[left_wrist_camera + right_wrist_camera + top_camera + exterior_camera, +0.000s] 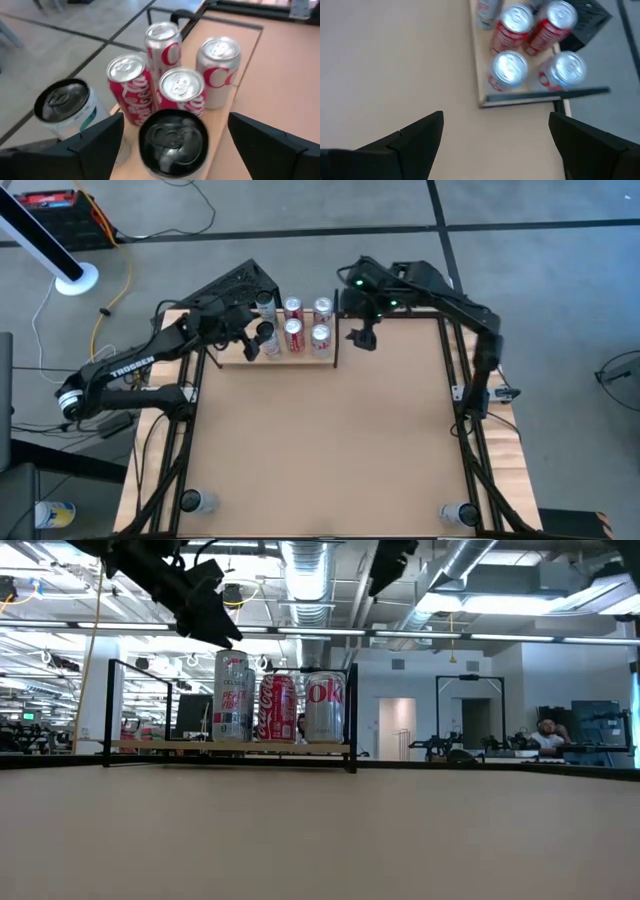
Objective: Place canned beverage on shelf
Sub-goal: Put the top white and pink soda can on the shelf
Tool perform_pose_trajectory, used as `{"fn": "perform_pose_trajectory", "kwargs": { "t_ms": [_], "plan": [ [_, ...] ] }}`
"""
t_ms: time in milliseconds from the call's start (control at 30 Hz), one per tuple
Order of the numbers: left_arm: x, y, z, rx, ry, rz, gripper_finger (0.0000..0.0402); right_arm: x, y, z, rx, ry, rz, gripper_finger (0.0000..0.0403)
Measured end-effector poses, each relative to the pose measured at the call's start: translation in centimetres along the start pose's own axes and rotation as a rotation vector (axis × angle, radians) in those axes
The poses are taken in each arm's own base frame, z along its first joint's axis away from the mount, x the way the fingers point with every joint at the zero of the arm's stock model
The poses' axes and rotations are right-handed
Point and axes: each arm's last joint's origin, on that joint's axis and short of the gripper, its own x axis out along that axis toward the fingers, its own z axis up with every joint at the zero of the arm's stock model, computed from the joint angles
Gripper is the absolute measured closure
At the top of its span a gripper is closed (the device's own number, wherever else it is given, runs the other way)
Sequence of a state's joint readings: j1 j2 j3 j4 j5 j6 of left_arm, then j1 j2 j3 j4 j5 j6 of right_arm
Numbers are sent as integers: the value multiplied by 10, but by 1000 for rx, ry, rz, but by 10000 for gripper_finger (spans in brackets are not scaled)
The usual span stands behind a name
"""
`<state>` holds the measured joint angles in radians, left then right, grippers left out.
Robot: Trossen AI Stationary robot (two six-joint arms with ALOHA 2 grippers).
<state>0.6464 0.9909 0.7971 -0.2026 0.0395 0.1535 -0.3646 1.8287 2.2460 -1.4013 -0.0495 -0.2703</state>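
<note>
Six cans (173,144) crowd the shelf (330,356) under the left pincer (172,137), wide open, holding nothing. Right pincer (361,337) hangs open beside its edge.

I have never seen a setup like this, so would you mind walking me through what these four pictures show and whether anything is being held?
This is a two-armed robot at a tan table. One picture looks straight down from overhead, one looks level across the tabletop, and two come from cameras on the arms' wrists.

At the table's far edge lies a pale wood shelf carrying six drink cans: four red and silver cans and two dark-topped ones. The left gripper hovers over the nearer dark-topped can, its fingers spread on either side without touching it. The other dark-topped can stands beside it.

The right gripper waits open over bare table next to the shelf's black end piece. Neither gripper holds anything.
</note>
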Motion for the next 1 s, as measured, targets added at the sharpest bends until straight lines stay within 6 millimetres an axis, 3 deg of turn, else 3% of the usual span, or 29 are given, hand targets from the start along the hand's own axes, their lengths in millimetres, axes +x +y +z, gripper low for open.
{"fn": "perform_pose_trajectory", "kwargs": {
  "t_ms": [200, 600, 1000],
  "plan": [
    [3, 1, -3, -10, 33, 32, 44, -6, -2, -37, 32, -119, -57, 19],
    [3, 2, -5, -85, 54, 91, 44, 33, 14, -134, 39, -394, -171, 19],
    [4, 1, -4, -107, 40, 44, 44, 77, 26, -183, 155, -618, -196, 19]
  ]
}}
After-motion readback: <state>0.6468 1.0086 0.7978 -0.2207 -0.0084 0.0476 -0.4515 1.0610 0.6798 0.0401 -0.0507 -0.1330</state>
